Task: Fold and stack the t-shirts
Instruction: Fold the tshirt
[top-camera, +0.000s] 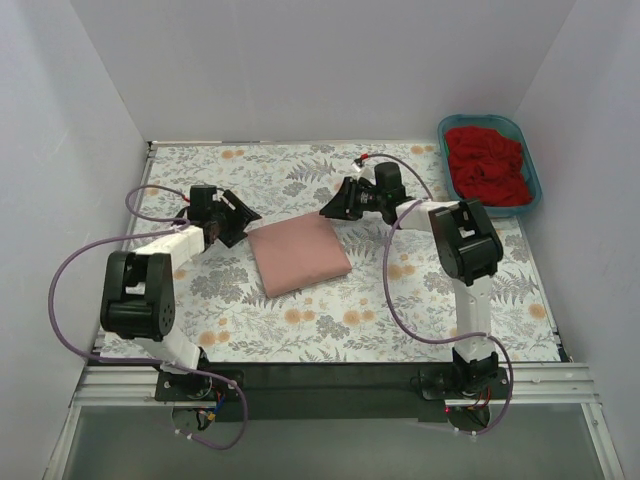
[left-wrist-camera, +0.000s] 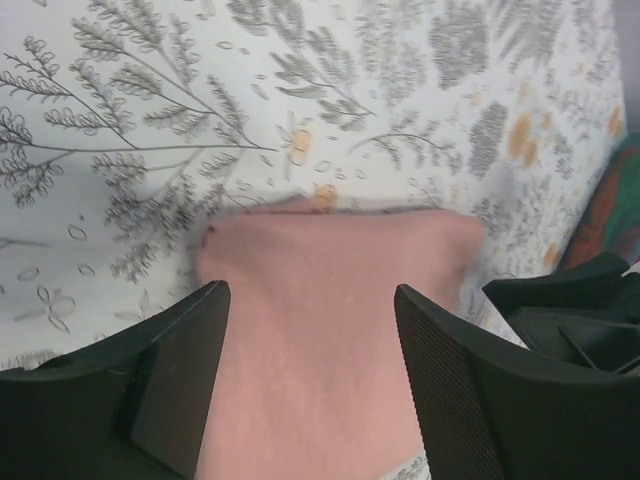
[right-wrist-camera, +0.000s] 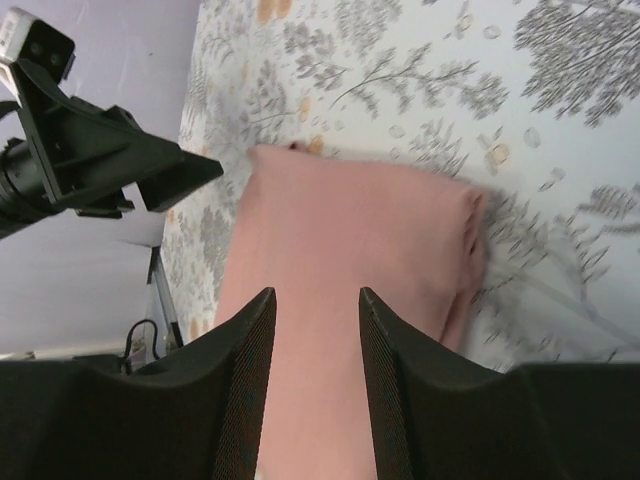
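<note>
we see the floral cloth (top-camera: 400, 300) spread wide beneath everything. the left arm (top-camera: 140, 290) and right arm (top-camera: 465, 240) are both bent at the elbow, reaching inward and low, with their wrists turned towards each other. the folded pink t-shirt (top-camera: 298, 253) lies flat between the two sets of jaws. the teal tub (top-camera: 534, 180) sits well to the right of the right gripper (right-wrist-camera: 316, 295), with the red t-shirt (top-camera: 487, 165) bunched inside it. the left gripper (left-wrist-camera: 310, 295) has its jaws wide apart, holding nothing. the right jaws stand apart more narrowly, and pink cloth shows through the gap, unclamped.
</note>
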